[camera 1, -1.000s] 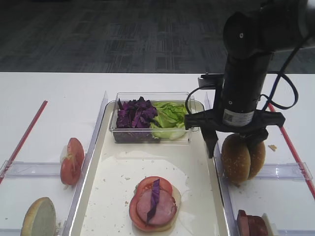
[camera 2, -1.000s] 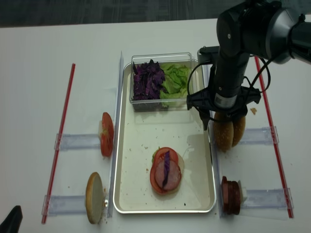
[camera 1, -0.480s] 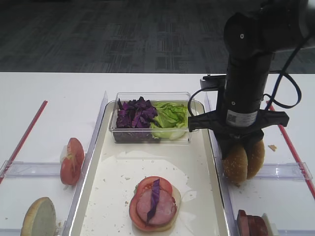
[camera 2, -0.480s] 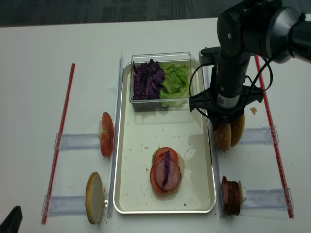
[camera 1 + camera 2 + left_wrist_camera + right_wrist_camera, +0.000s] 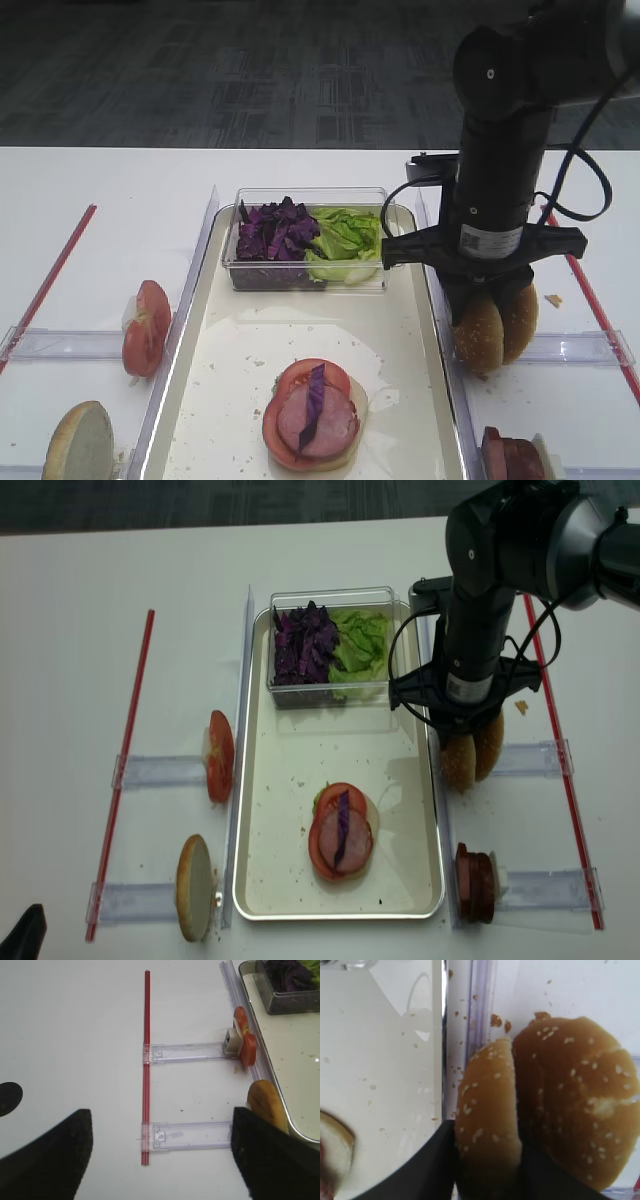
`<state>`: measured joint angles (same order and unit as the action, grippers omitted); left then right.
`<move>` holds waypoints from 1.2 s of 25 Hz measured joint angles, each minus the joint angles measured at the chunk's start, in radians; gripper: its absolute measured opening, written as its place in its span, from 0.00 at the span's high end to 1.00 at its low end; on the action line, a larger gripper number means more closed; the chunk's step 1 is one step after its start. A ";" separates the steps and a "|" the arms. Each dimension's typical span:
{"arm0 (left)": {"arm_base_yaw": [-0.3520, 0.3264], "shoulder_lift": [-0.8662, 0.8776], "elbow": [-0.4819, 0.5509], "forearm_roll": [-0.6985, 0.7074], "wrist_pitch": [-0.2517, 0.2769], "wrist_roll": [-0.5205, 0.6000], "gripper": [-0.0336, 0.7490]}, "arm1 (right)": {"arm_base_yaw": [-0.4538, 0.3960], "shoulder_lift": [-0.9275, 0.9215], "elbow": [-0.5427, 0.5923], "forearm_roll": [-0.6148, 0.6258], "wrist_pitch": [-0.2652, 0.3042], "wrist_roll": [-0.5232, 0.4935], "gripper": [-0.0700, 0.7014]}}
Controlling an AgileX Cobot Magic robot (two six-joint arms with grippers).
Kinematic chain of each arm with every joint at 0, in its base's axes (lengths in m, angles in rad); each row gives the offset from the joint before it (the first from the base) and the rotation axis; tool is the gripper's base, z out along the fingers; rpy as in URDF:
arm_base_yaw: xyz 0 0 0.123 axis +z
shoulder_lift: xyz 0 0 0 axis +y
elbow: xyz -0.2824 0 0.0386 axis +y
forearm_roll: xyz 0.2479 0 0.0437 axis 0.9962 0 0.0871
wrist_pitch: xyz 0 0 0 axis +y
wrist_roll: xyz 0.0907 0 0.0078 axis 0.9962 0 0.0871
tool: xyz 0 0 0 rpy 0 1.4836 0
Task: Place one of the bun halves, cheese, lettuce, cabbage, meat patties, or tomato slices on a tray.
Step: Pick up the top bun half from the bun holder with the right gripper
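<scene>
Two buns: a pair of seeded golden bun tops stand on edge side by side, just past the right rim of the tray; the nearer bun touches the farther bun, which has a small pale bare patch.
Right gripper: the right gripper comes straight down from a black arm and is clamped narrowly on the nearer bun, one dark finger on each face.
Left gripper: the left gripper hangs over bare table well left of the tray, its two dark fingers spread wide with nothing between them.
Tray: large, cream-white, metal-rimmed, speckled with crumbs, in the middle of the white table.
Clear box: the clear box sits at the far end of the tray, with purple cabbage in its left half and green lettuce in its right half.
Stack on tray: near the front of the tray, a tomato slice lies under a pink meat slice topped with a strip of cabbage.
Left of tray: tomato slices stand on edge in a clear holder; nearer the front, a bun half with a pale face stands on edge.
Right of tray: meat slices stand at the front corner.
Red strips: one red strip lies well to the left of the tray.
</scene>
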<state>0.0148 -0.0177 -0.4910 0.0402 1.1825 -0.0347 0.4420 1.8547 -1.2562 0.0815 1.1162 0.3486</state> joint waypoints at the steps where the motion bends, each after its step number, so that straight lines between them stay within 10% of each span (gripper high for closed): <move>1: 0.000 0.000 0.000 0.000 0.000 0.000 0.29 | 0.000 0.000 0.000 0.000 0.000 0.000 0.56; 30: 0.000 0.000 0.000 0.000 0.000 0.000 0.29 | 0.000 -0.121 0.000 0.004 0.069 -0.004 0.63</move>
<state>0.0148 -0.0177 -0.4910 0.0402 1.1825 -0.0347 0.4420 1.7339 -1.2562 0.0853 1.1849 0.3443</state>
